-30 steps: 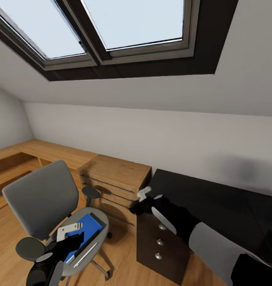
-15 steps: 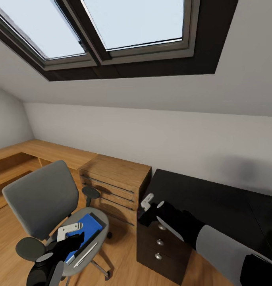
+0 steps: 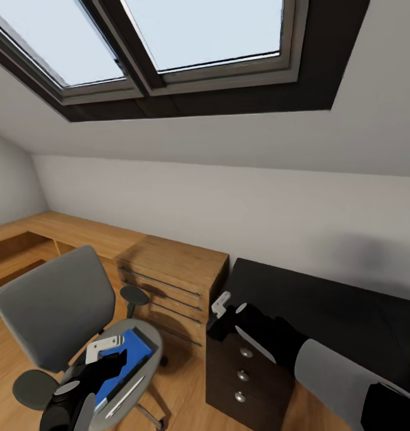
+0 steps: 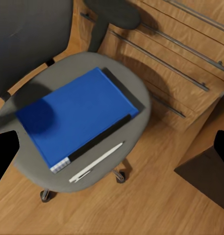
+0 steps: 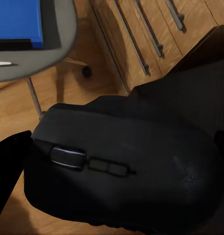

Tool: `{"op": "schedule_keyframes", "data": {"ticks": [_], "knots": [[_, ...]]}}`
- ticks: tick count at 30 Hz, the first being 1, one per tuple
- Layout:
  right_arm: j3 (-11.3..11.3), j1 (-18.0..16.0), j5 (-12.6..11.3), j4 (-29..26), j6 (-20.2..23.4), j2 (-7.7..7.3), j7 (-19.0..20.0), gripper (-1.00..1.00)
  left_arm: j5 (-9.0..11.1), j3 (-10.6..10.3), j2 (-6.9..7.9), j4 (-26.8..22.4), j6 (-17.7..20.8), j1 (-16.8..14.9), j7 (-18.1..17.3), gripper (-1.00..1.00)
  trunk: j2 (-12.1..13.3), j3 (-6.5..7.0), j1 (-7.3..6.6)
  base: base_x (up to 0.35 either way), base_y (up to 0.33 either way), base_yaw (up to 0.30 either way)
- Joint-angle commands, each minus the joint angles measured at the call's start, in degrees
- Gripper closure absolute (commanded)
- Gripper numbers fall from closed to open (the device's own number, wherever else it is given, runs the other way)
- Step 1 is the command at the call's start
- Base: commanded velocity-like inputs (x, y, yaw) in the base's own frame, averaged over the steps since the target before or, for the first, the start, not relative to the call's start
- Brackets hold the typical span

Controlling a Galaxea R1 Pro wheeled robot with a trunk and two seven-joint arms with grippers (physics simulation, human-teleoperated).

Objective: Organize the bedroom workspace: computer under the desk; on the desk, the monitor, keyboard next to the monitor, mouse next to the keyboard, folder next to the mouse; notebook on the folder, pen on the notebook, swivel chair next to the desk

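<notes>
The right gripper (image 3: 219, 306) is hanging at the near corner of the glossy black bench (image 3: 324, 311), just above the three-drawer unit (image 3: 243, 374), and its jaws are closing around the dark mouse (image 5: 124, 169), which is looming large between them in the right wrist view; the mouse is being carried here, I judge, so it can be set down on the bench top. The left gripper (image 3: 106, 350) is hovering over the seat of the swivel chair (image 3: 58, 305), jaws spread wide and gripping nothing, apparently lining up for the blue folder (image 4: 75, 115). That folder is lying flat on the grey seat, with a dark shadow lying along its far edge, and the white pen (image 4: 97, 161) is resting on the seat just beside the folder's spine. The wooden drawer chest (image 3: 172, 275) is standing between chair and bench.
</notes>
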Motion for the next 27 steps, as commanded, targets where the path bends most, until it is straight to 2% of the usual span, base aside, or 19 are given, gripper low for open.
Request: {"op": "schedule_keyframes", "data": {"ticks": [1, 11, 18, 27], "knots": [[0.09, -0.09, 0.04, -0.11, 0.21, 0.02, 0.07, 1.00, 0.61, 0.10, -0.03, -0.07, 0.22, -0.05, 0.40, -1.00, -0.09, -0.11, 0.05, 0.320, 0.000, 0.000], [0.05, -0.09, 0.17, -0.16, -0.08, 0.02, 0.22, 1.00, 0.63, 0.14, 0.05, -0.07, 0.19, -0.05, 0.40, -1.00, -0.09, -0.18, 0.05, 0.316, -0.017, -0.012], [0.02, -0.09, 0.47, -0.28, -0.33, -0.09, 0.36, 1.00, 0.61, 0.14, 0.05, -0.07, 0.16, -0.05, 0.41, -1.00, -0.09, -0.19, 0.05, 0.237, -0.224, 0.000], [0.21, -0.09, 0.56, -0.06, -0.43, 0.02, 0.38, 1.00, 0.61, 0.12, 0.05, -0.07, 0.17, -0.05, 0.40, -1.00, -0.09, -0.19, 0.05, 0.065, -0.072, 0.000]]}}
